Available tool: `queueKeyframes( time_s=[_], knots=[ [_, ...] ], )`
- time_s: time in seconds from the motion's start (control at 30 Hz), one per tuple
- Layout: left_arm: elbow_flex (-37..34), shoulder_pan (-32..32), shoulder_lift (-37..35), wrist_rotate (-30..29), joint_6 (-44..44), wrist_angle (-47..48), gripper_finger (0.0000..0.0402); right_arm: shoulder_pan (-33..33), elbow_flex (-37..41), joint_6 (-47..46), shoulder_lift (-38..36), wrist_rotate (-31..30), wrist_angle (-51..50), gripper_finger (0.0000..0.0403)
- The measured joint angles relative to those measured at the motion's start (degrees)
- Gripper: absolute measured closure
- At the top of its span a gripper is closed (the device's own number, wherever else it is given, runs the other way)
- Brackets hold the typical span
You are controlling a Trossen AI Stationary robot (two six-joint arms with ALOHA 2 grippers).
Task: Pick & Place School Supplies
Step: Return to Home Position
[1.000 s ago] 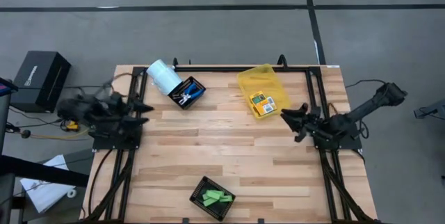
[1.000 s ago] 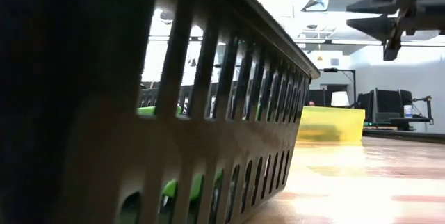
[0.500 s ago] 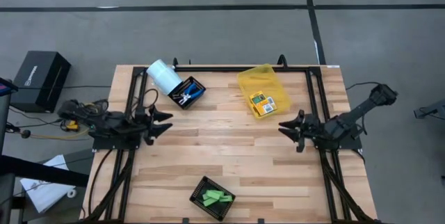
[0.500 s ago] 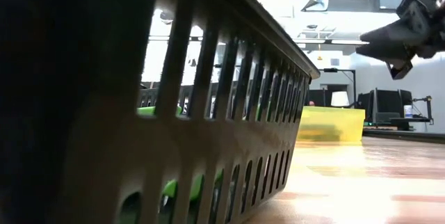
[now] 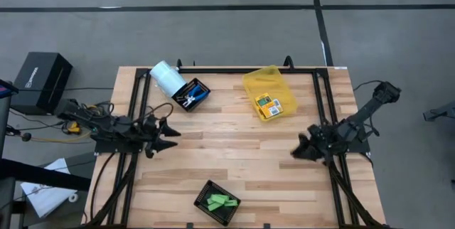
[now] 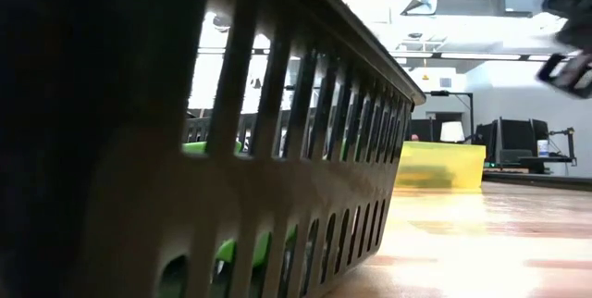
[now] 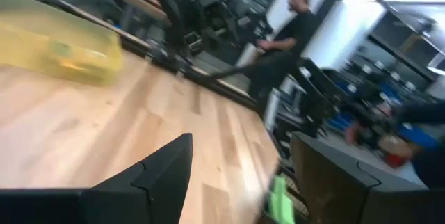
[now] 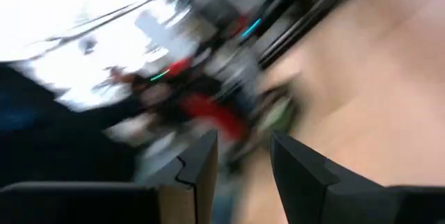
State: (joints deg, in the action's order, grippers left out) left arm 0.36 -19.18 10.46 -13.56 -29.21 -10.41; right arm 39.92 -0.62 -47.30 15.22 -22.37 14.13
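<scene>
Green erasers (image 5: pixel 221 202), blk tray (image 5: pixel 210 185); yellow bin (image 5: pixel 259 81), orange packs (image 5: pixel 267 106).

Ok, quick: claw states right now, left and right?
Left claw: open, empty, over the left side of the table.
Right claw: open, empty, over the right side.

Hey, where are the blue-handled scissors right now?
In the high view, the blue-handled scissors lie inside a small black tray on the left side of the table near its far edge, right next to the pale cylinder.
</scene>
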Motion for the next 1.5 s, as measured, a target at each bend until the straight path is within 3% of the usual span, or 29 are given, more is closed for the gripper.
queueKeyframes(
  time_s=[0.1,0.3,0.4,0.67,0.77,0.9,1.03,1.33,1.5],
  knots=[
    [0.00,0.00,0.90,1.61,0.24,0.00,0.0165,1.50,0.00,-5.19,0.00,9.28,-0.12,0.0279],
    [0.00,0.00,2.12,1.62,0.26,-0.04,0.0165,2.87,-0.10,-8.47,0.26,11.21,-12.21,0.0280],
    [0.00,0.00,1.79,1.61,0.28,-0.07,0.0165,2.78,-0.11,-6.33,0.57,13.29,-12.45,0.0280],
    [0.00,-0.13,-4.17,1.62,0.37,-0.37,0.0165,1.84,-0.15,7.88,0.39,11.98,-12.31,0.0280],
    [0.00,-0.13,-5.60,1.62,0.38,-0.51,0.0165,1.67,-0.15,8.23,0.40,12.44,-12.14,0.0279],
    [0.00,-0.13,-7.09,1.66,0.39,-0.52,0.0165,1.69,-0.14,7.05,0.39,22.61,-8.87,0.0279],
    [0.00,-0.13,-9.00,1.65,0.39,-0.55,0.0165,1.69,-0.15,14.76,0.48,27.63,-13.52,0.0280],
    [0.00,-0.13,-10.42,1.66,0.39,-1.01,0.0165,0.63,-0.17,38.56,1.76,25.26,-13.45,0.0279],
    [0.00,-0.13,-10.44,1.66,0.39,-1.13,0.0165,-0.02,-0.17,45.63,1.79,25.32,-13.18,0.0279]
  ],
)
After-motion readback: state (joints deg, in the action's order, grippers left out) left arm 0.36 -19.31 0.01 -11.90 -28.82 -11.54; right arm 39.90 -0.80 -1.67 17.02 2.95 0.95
